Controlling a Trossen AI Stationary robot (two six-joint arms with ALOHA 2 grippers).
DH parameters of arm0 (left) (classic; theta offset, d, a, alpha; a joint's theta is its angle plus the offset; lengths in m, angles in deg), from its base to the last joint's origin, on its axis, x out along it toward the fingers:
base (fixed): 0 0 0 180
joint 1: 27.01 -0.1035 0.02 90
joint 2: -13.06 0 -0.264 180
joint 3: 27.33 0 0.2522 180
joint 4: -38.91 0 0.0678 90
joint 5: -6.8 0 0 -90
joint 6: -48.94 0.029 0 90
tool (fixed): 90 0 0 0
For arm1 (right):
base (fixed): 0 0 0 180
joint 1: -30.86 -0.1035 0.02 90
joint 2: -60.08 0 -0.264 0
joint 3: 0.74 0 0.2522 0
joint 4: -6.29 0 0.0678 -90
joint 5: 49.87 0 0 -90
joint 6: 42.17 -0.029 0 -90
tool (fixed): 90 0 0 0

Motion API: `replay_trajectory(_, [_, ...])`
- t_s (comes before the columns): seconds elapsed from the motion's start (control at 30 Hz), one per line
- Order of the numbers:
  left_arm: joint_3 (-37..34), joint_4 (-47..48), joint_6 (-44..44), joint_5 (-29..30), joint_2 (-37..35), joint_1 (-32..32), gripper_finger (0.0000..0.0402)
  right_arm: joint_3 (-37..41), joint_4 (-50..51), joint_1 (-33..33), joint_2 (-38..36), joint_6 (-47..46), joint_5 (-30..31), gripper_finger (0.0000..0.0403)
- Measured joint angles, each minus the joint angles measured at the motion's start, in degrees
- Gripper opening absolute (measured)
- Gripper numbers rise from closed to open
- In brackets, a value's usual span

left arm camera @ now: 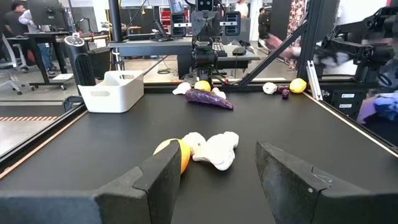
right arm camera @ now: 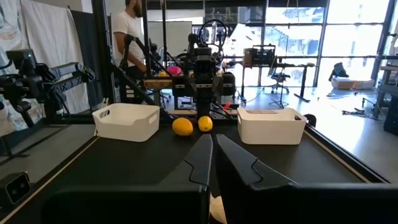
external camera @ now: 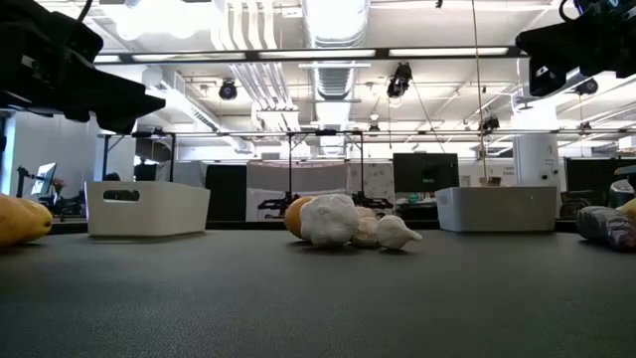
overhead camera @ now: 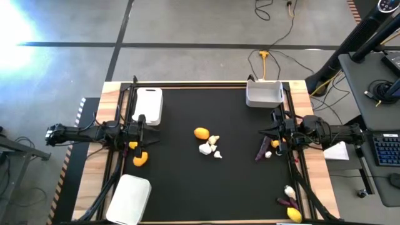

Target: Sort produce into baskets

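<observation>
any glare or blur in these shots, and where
High view: strong white glare in the top-left corner of the floor. Low view: bright ceiling lights, the arms mere dark silhouettes; the garlic is sharp, the near mat soft. Left wrist view: motion blur on the right edge. Right wrist view: blown-out windows behind the right bin.

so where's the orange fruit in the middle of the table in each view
High view: orange fruit at mat centre, touching the whitish pieces.
Low view: fruit mid-picture, mostly hidden behind those pieces.
Left wrist view: fruit above the left fingers, beside the pieces.
Right wrist view: not in it.
Shared landmark: the whitish pieces.
</observation>
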Motion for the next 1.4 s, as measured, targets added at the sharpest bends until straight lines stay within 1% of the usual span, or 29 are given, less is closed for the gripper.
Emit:
replay_trajectory(1.0, [0.0, 0.0, 0.0, 0.0, 0.0, 0.0, 0.019, 0.0, 0.0, 0.0, 0.0, 0.0, 0.0, 0.0013])
replay_trajectory(1.07, [0.0, 0.0, 0.0, 0.0, 0.0, 0.0, 0.019, 0.0, -0.3, 0.0, 0.0, -2.4, 0.0, 0.0013])
replay_trajectory(1.23, [0.0, 0.0, 0.0, 0.0, 0.0, 0.0, 0.019, 0.0, -1.2, 0.0, 0.0, -18.2, 0.0, 0.0013])
replay_trajectory(1.3, [0.0, 0.0, 0.0, 0.0, 0.0, 0.0, 0.019, 0.0, -2.6, 0.0, 0.0, -19.3, 0.7, 0.0013])
replay_trajectory(1.4, [0.0, 0.0, 0.0, 0.0, 0.0, 0.0, 0.019, 0.0, -6.6, 0.0, 0.8, -18.9, 4.2, 0.0013])
